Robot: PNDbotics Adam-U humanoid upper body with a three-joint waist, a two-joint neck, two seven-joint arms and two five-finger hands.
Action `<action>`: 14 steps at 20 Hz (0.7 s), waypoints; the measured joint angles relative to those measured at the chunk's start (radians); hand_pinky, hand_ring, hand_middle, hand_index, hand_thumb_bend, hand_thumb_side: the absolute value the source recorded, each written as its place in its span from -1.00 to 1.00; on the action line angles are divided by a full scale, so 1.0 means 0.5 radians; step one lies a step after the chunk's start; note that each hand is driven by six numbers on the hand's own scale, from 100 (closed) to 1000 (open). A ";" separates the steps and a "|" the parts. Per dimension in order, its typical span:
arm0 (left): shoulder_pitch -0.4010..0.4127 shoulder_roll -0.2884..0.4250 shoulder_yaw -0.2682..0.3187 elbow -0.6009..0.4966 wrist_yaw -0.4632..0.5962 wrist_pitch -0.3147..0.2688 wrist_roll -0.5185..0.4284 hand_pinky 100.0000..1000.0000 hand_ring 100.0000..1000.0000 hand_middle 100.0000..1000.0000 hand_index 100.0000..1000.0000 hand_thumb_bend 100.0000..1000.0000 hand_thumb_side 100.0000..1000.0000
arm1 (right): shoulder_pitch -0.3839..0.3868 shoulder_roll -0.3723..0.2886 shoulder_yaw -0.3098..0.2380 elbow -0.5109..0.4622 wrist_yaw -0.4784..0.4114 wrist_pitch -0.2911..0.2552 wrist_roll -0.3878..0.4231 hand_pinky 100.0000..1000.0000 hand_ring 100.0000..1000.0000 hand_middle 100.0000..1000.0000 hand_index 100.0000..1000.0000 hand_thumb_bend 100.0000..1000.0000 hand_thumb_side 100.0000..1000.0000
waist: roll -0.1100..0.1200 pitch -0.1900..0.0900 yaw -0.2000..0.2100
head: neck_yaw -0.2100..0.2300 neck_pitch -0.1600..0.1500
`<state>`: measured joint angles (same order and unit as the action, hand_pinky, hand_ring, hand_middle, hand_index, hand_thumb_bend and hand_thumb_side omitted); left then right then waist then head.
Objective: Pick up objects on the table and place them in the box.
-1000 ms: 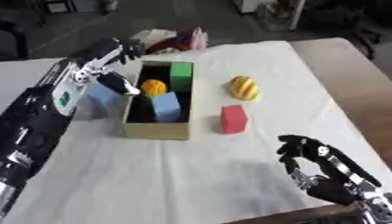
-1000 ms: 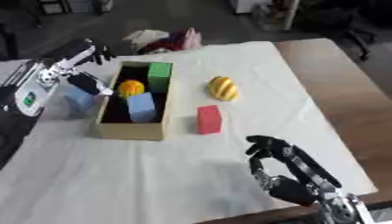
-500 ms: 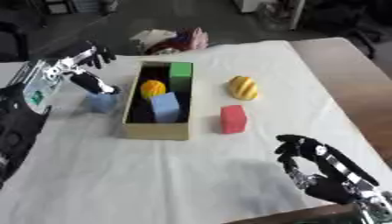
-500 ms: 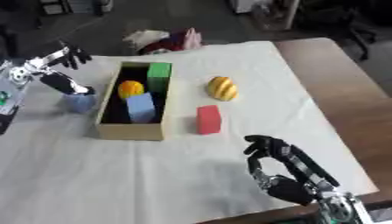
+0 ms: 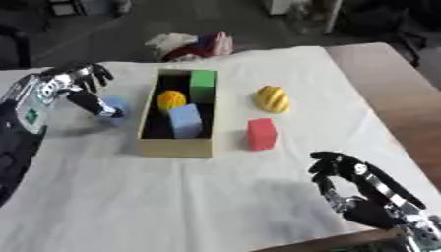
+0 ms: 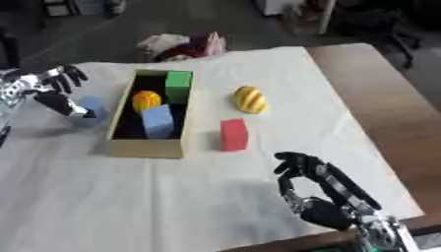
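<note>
left hand (image 5: 73,83) fingers spread, thumb at blue block (image 5: 113,106) left of box (image 5: 175,146) | right hand (image 5: 358,184) idle, fingers relaxed, lower right | red block (image 5: 261,133), yellow fruit (image 5: 273,98) on table

Matt white cloth (image 5: 258,187), cardboard box (image 5: 175,146)

An open tan cardboard box (image 5: 175,145) left of centre holds a green block (image 5: 203,78), an orange ball (image 5: 171,99) and a pale blue block (image 5: 185,121). A yellow ridged oval (image 5: 272,99) and an upright red block (image 5: 261,133) lie to its right. A small blue object (image 5: 113,107) sits at its left.

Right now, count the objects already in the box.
3: a green block at the box's far end, an orange ball beside it, a blue block nearer. Others may be hidden.
</note>
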<state>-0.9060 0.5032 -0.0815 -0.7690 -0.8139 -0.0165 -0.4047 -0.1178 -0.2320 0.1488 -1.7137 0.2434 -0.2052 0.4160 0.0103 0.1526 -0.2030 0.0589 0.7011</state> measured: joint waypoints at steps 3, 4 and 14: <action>0.004 -0.023 0.011 0.041 -0.030 0.040 0.082 0.30 0.18 0.26 0.62 0.22 -0.66 | 0.000 0.000 0.000 0.000 0.000 0.000 0.000 0.49 0.24 0.26 0.74 -1.00 -0.24 | -0.001 0.000 -0.001 | 0.000 0.000; 0.009 -0.028 0.012 0.053 -0.033 0.049 0.108 0.29 0.16 0.24 0.61 0.20 -0.68 | 0.000 0.000 0.000 0.000 0.000 0.000 0.000 0.49 0.24 0.26 0.74 -1.00 -0.24 | -0.001 0.001 -0.002 | 0.000 0.000; 0.034 -0.075 0.012 0.092 -0.004 0.055 0.255 0.07 -0.16 -0.13 0.30 -0.27 -1.00 | 0.000 0.003 0.000 0.000 0.000 0.000 0.000 0.49 0.24 0.26 0.73 -1.00 -0.22 | -0.005 0.002 -0.005 | 0.000 0.000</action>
<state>-0.8891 0.4658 -0.0753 -0.7231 -0.8159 0.0109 -0.2771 -0.1178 -0.2305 0.1488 -1.7137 0.2433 -0.2052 0.4162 0.0080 0.1534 -0.2057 0.0589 0.7011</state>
